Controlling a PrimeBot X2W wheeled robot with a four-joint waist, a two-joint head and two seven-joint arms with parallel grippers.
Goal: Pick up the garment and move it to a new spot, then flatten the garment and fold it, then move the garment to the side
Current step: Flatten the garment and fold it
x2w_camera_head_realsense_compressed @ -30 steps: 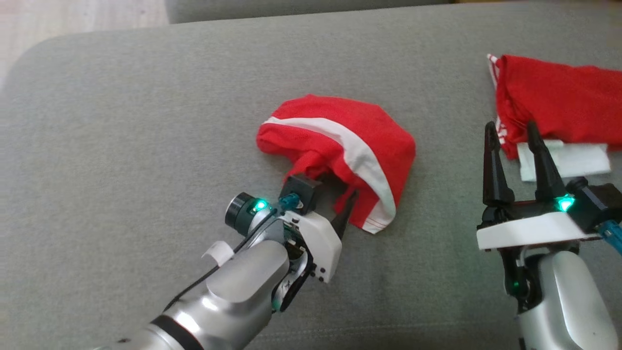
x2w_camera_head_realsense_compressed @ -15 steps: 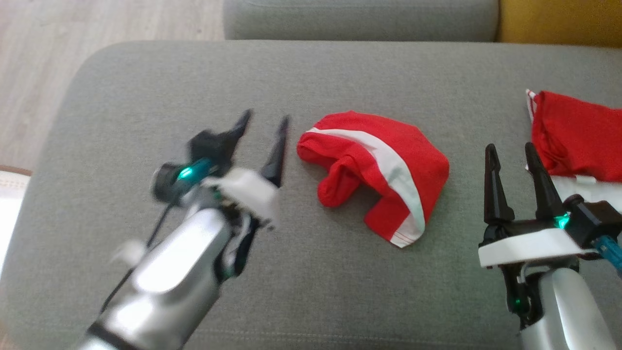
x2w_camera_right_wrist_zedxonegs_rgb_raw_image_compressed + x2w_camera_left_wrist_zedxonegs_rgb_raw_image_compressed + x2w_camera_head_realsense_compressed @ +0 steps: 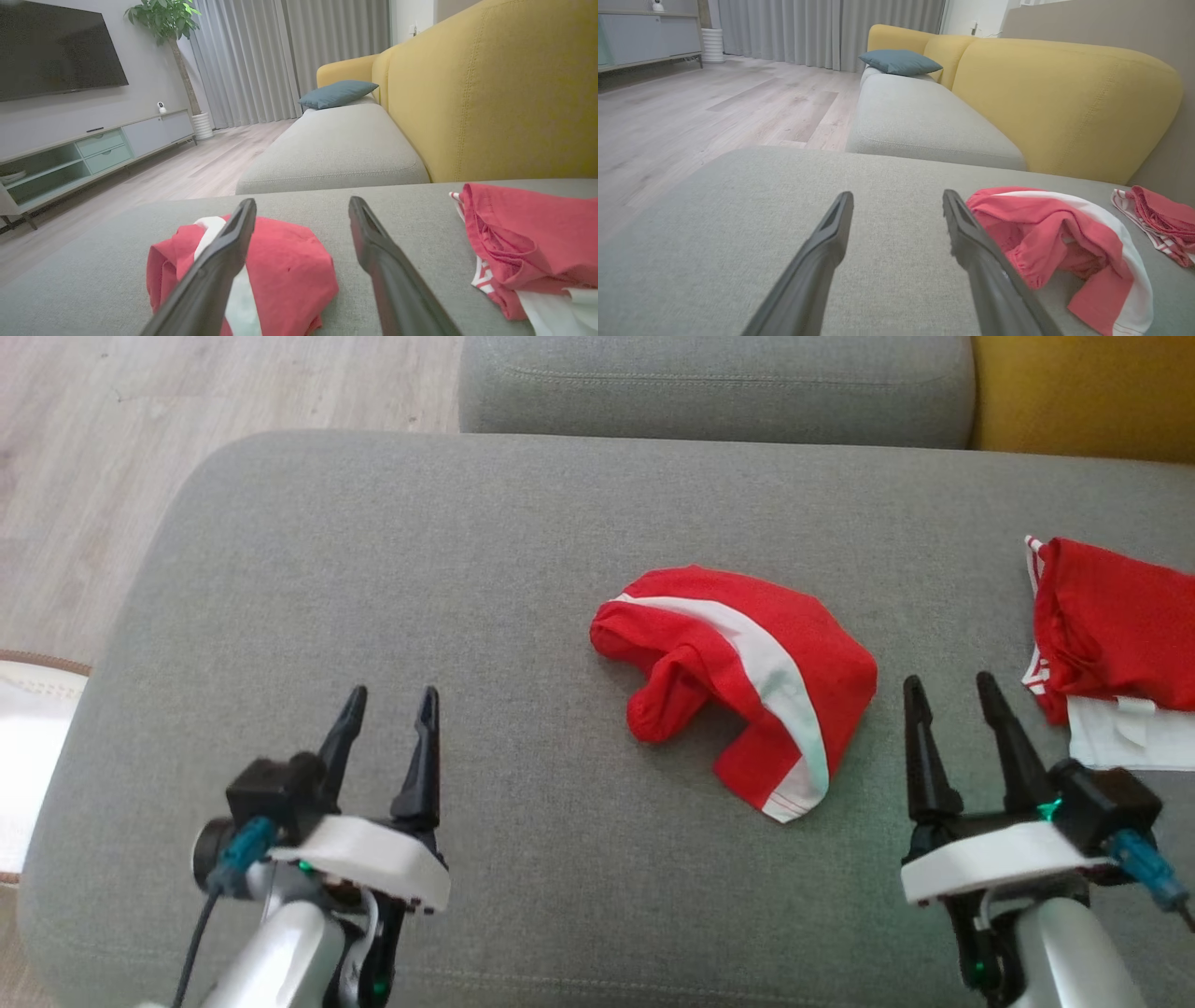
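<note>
I'm seeing the garment (image 3: 738,681) lying loose on the grey sofa seat (image 3: 448,560), a little right of the middle. It's sitting as a rumpled red bundle, folded over on itself, with a broad white band running across it from the upper left down to its near corner. One red fold is bulging out along its near left edge.

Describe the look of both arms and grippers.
The left gripper and right gripper match: two long, tapered black fingers on a white rounded mount, a black block at the outer side with a teal-blue connector, and small green lights. The forearms are silvery grey. A black cable trails from the left connector.
</note>
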